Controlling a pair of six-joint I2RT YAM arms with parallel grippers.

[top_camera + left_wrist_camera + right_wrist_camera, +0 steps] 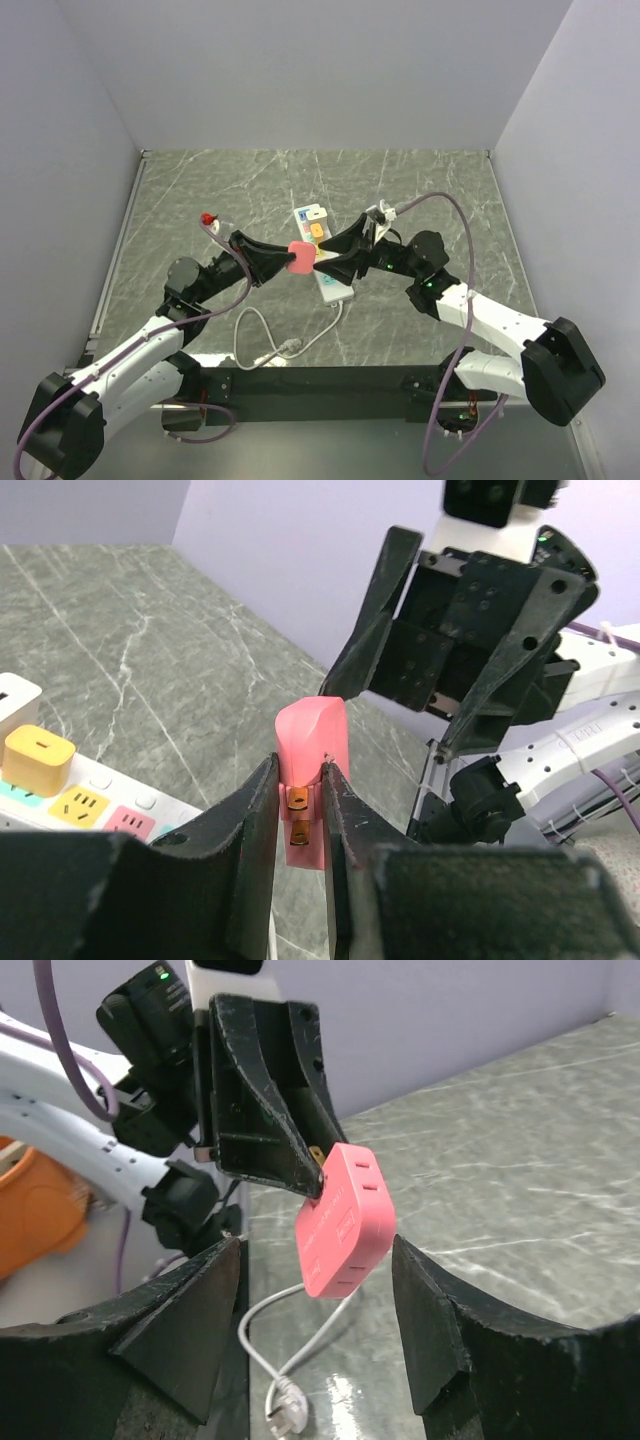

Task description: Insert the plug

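Since the pink plug [312, 735] looks to be a small block of hard moulded plastic, I judge it light and rigid, with smooth faces that could slip under a shallow pinch. It hangs in the air, high over the power strip [335, 288], clamped in the left gripper [300, 795], whose fingers close on the end bearing the brass prongs [297, 802] (so those are partly covered). A better hold for insertion is probably across the broad flat sides of the body, leaving the prongs free. The right gripper [318, 1250] faces it with jaws apart, a finger on either side, touching nothing. A yellow plug [38, 758] already sits in the strip, which lies on the marbled table [440, 200].
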